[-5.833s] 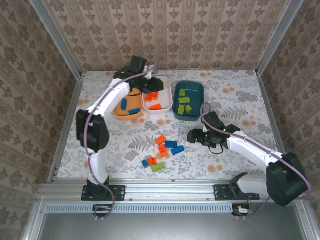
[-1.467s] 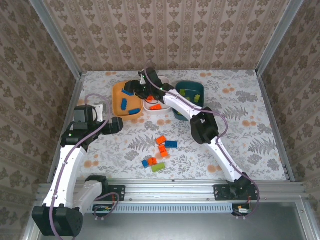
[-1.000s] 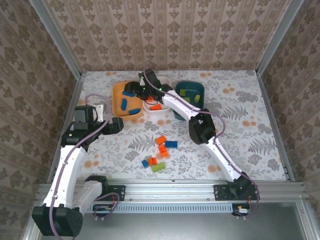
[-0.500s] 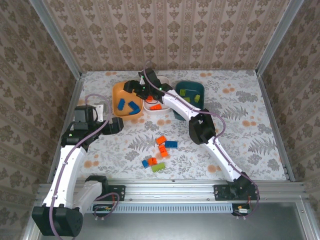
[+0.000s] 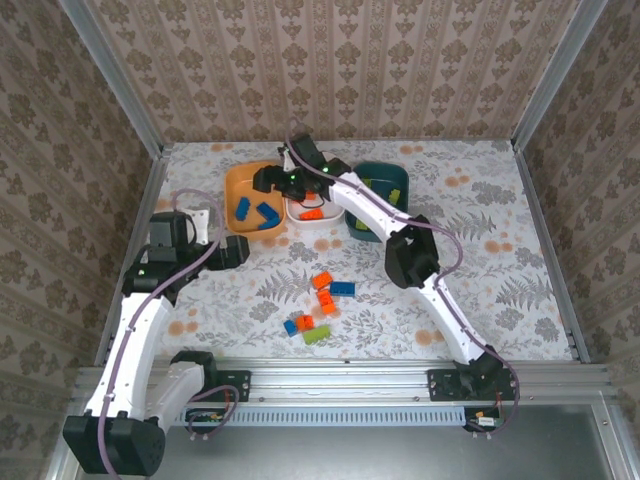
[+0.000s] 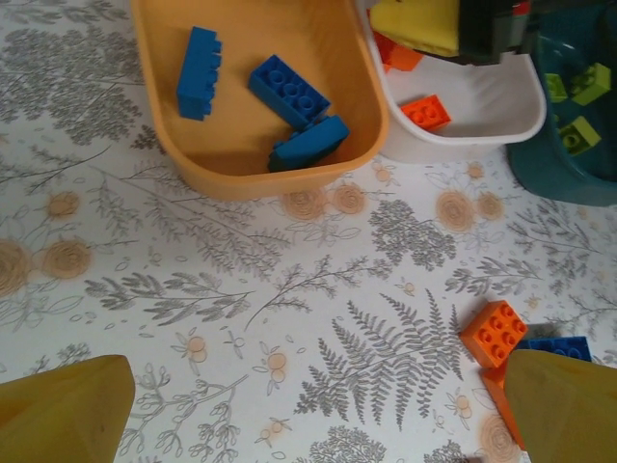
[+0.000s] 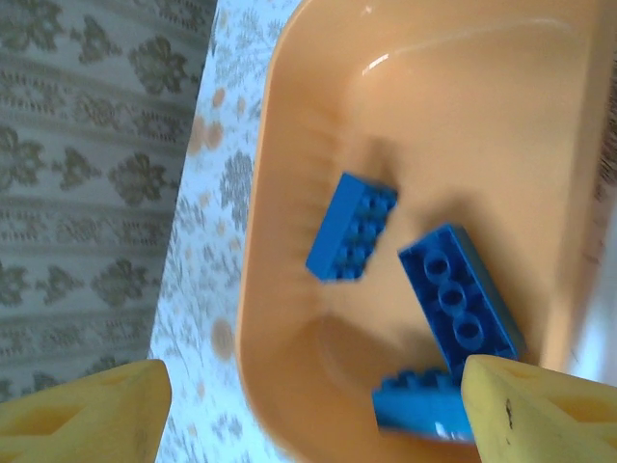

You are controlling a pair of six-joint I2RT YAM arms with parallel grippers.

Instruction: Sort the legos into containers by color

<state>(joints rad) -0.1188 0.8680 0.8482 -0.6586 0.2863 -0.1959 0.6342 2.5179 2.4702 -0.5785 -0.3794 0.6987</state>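
Observation:
Three containers stand in a row at the back: an orange tub (image 5: 247, 232), a white tub (image 5: 316, 222) and a dark teal tub (image 5: 396, 178). My right gripper (image 5: 266, 180) hovers open over the orange tub (image 7: 289, 193), nothing between its fingers; three blue legos (image 7: 353, 230) lie inside. The white tub (image 6: 482, 125) holds orange legos (image 6: 425, 111), the teal tub (image 6: 578, 178) green ones. My left gripper (image 5: 242, 250) stands open above bare table, left of the loose legos (image 5: 322, 281). An orange brick (image 6: 494, 333) lies near its right finger.
The loose pile mid-table mixes orange, blue (image 5: 342, 288) and one lime green brick (image 5: 316, 335). The right arm stretches across the white and teal tubs. Metal rails and patterned walls close in the table on all sides.
My right gripper is about as open as before and a blue brick now lies in the orange tub with the other two. The right gripper shifted far left, to the tubs. The left arm has moved away from the tubs.

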